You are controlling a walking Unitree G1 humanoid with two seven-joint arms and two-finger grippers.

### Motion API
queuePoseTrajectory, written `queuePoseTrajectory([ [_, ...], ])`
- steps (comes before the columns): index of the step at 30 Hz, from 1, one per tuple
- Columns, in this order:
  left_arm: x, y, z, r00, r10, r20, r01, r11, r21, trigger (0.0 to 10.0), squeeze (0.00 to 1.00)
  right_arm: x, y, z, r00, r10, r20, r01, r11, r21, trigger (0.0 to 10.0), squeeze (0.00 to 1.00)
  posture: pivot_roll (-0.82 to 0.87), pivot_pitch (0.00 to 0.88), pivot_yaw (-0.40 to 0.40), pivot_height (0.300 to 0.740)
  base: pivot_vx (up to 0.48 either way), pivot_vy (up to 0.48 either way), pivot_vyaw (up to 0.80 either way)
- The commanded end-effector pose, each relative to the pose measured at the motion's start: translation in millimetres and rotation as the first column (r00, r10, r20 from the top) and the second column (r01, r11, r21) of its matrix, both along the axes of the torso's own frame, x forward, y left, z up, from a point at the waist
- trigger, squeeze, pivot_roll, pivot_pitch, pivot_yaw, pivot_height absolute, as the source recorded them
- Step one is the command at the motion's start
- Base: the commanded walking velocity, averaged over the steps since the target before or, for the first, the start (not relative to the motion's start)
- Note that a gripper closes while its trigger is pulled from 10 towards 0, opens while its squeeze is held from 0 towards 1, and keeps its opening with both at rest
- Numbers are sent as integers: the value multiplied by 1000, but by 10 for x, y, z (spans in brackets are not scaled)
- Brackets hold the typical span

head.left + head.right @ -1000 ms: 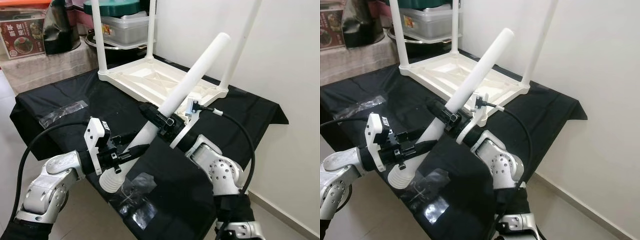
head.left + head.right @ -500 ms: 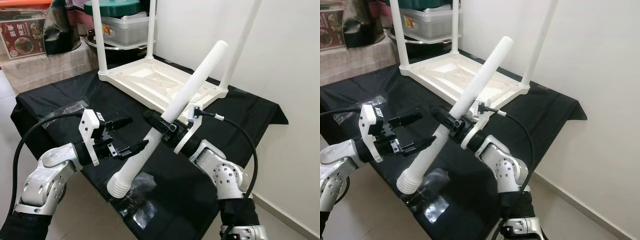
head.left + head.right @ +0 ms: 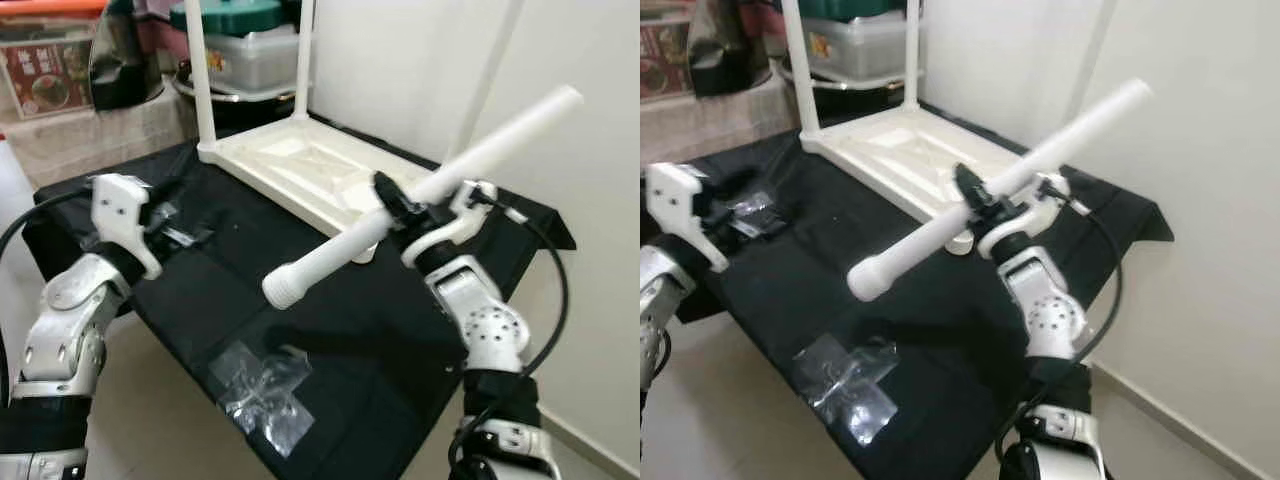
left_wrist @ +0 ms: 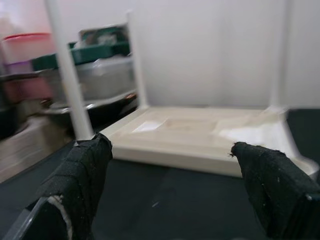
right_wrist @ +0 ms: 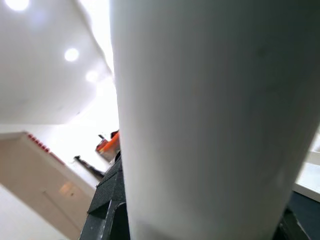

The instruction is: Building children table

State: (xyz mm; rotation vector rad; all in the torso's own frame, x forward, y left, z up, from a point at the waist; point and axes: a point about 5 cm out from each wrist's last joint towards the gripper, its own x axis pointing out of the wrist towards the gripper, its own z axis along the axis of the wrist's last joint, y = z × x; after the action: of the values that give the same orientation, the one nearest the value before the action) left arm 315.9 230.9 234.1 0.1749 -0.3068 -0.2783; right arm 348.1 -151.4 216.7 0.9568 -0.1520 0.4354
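White table leg (image 3: 420, 190) clamped in right claw (image 3: 392, 203), left claw (image 4: 175, 190) apart

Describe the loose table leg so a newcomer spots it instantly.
On the black-draped table lies an upturned white tabletop with upright legs fitted. In front of it, the right gripper holds the loose leg: the one white tube slanting in midair, ribbed end pointing left.

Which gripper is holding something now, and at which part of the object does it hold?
The right gripper holds the long white plastic table leg near the middle of its shaft, threaded end free. The left gripper is open and holds nothing.
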Motion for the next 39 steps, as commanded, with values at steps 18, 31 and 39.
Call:
queuePoseTrajectory([
  [18, -63, -308, -430, 991, 117, -66, -120, 992, -48, 10000, 0, -221, -242, -209, 973, -186, -138, 206, 967, 152, 0, 0, 131, 0, -73, 740, 0, -96, 0],
  [31, -75, -378, -423, 991, 123, -60, -126, 990, -62, 10000, 0, -185, -120, -69, 985, -146, -93, 156, 982, 104, 0, 0, 142, 0, -80, 740, 0, -466, 663],
  [39, -85, -375, -440, 987, 150, -55, -154, 985, -78, 10000, 0, -204, -147, -39, 983, -162, -87, 170, 981, 95, 0, 0, 139, 0, -81, 740, 0, -465, 800],
])
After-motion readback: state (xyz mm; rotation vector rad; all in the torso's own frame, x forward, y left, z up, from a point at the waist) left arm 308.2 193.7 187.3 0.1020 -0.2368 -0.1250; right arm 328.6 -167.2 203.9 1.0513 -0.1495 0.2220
